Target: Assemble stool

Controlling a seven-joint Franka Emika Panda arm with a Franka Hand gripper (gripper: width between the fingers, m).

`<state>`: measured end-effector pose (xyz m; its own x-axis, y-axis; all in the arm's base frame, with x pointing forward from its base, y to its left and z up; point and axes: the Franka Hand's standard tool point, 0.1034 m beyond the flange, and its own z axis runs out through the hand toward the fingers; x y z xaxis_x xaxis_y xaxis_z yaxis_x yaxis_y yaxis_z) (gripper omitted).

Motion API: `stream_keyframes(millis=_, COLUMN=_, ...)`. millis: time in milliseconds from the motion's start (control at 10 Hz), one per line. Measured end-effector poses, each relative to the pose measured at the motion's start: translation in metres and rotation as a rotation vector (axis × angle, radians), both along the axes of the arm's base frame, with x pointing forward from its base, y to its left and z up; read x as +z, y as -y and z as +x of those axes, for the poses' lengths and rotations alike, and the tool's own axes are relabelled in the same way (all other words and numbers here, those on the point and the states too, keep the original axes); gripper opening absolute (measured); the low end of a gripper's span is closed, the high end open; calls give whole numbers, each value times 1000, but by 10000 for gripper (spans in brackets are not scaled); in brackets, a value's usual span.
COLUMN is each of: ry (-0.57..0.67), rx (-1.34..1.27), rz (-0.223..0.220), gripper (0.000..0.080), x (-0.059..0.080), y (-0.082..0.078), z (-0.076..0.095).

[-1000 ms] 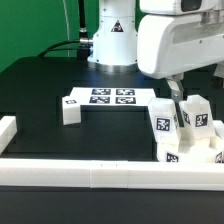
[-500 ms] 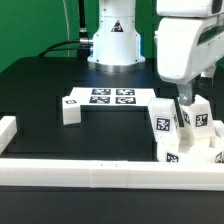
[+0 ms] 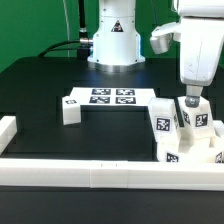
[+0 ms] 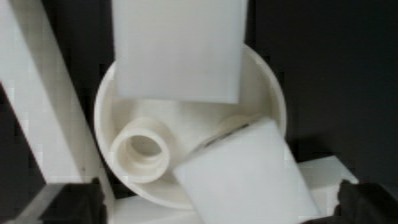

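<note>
The claw [image 3: 189, 101] hangs open, straight above the stool parts clustered at the exterior view's right, just behind the front bar [image 3: 90, 176]. Beneath it a leg [image 4: 178, 45] leans over the round seat [image 4: 118, 105], its long axis apparently crossing the gap between the fingers.

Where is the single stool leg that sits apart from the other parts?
On the exterior view's left, the leg stands at the marker board's left end.
</note>
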<state>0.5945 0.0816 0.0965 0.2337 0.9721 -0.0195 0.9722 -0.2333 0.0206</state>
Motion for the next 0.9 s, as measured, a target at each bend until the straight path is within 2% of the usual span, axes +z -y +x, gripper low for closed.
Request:
stream_keyframes(millis=400, ry=2, rx=97, rz=-10, gripper=649, x=-8, y=-13, z=-3)
stream_keyframes(millis=900, ry=-14, rx=90, rz=-12, gripper=640, x=-18, y=-14, z=-7)
